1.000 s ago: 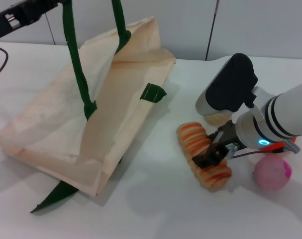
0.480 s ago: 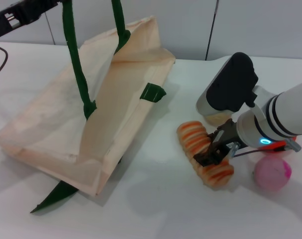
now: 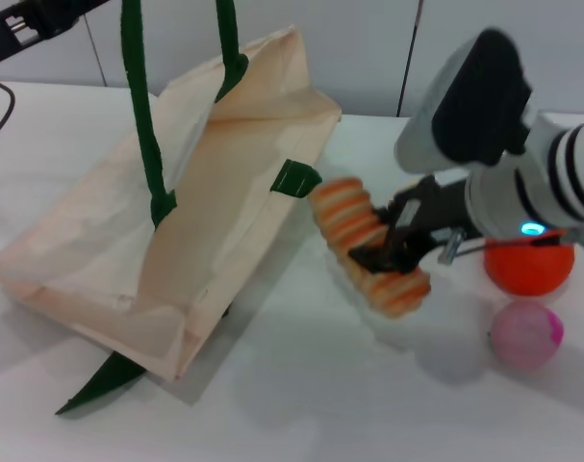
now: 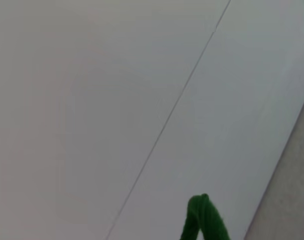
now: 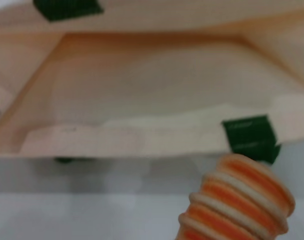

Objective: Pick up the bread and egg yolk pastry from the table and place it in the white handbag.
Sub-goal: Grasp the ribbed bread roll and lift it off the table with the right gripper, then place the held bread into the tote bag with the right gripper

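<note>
My right gripper (image 3: 386,252) is shut on the bread (image 3: 367,245), a ridged orange and cream loaf, and holds it tilted above the table just right of the white handbag (image 3: 176,221). In the right wrist view the bread (image 5: 237,205) hangs before the handbag's open mouth (image 5: 141,85). The handbag lies on the left with its green handles (image 3: 138,106) pulled up towards my left arm (image 3: 37,17) at the top left. One handle's tip (image 4: 204,220) shows in the left wrist view. The egg yolk pastry is hidden.
A smooth orange ball (image 3: 529,267) sits behind my right arm and a pink ball (image 3: 527,332) lies in front of it at the right. A green tab (image 3: 296,179) sticks out on the handbag's near rim. A wall stands behind the table.
My right gripper has lifted the bread off the table and carried it up and left towards the handbag. The orange ball has come into view; the pale pastry no longer shows.
</note>
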Controlling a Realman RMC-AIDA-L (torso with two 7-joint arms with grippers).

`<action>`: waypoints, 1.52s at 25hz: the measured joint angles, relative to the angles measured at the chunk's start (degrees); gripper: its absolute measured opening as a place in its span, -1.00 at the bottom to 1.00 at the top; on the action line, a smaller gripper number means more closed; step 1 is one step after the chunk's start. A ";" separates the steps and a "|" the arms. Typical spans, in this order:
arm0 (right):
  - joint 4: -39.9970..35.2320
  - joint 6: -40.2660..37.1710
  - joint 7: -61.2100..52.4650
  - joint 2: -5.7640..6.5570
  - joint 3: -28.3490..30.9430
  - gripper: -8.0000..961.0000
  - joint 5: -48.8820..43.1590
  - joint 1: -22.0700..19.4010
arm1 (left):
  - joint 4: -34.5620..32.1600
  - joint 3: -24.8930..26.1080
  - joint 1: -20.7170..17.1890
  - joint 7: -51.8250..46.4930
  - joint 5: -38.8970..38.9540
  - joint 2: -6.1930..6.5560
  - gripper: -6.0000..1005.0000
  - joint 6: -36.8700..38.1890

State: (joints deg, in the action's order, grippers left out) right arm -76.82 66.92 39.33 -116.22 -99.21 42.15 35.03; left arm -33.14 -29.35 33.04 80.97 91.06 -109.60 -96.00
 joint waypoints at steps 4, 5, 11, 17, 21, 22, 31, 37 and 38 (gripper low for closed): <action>-2.10 0.09 0.17 0.04 0.07 0.17 -0.03 1.26 | 0.00 -0.04 1.17 -0.91 0.02 0.01 -0.75 -1.36; -2.10 0.08 0.18 0.01 -0.43 0.16 0.03 2.26 | 0.00 -0.11 1.59 -1.16 0.02 0.01 -0.75 -1.63; -0.08 -0.34 -0.30 -0.25 -4.63 0.06 1.82 9.41 | 0.00 -0.51 3.38 -1.88 -0.17 0.00 -0.75 -2.12; 5.00 -1.69 -3.15 -0.40 -8.60 -0.04 4.40 17.46 | 0.00 -0.64 4.68 -2.27 -0.55 -0.31 -0.75 -2.12; 8.31 -3.66 -6.31 -0.41 -10.31 -0.11 4.55 22.19 | 0.35 -0.70 5.51 -2.31 -1.07 -0.44 -0.75 -2.11; 9.59 -4.29 -6.82 -0.41 -10.52 -0.13 4.52 23.28 | 0.78 -0.74 5.93 -2.30 -1.40 -0.46 -0.75 -2.10; 19.71 -12.09 -13.32 -0.50 -14.50 -0.22 2.50 29.96 | 3.58 -2.73 9.40 -1.88 -3.45 -0.60 -0.75 -2.02; 22.90 -15.64 -20.59 -0.58 -16.28 -0.23 -4.40 30.77 | 3.59 -3.38 10.10 -2.27 -2.91 -0.87 -0.75 -3.02; 22.99 -16.16 -21.74 -0.61 -16.43 -0.23 -5.66 30.71 | 3.59 -3.20 10.11 -2.31 -2.66 -0.86 -0.75 -3.43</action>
State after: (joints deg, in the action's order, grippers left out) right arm -53.82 50.76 17.59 -116.84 -115.65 36.49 65.74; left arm -29.55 -32.56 43.15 78.65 88.40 -110.46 -99.44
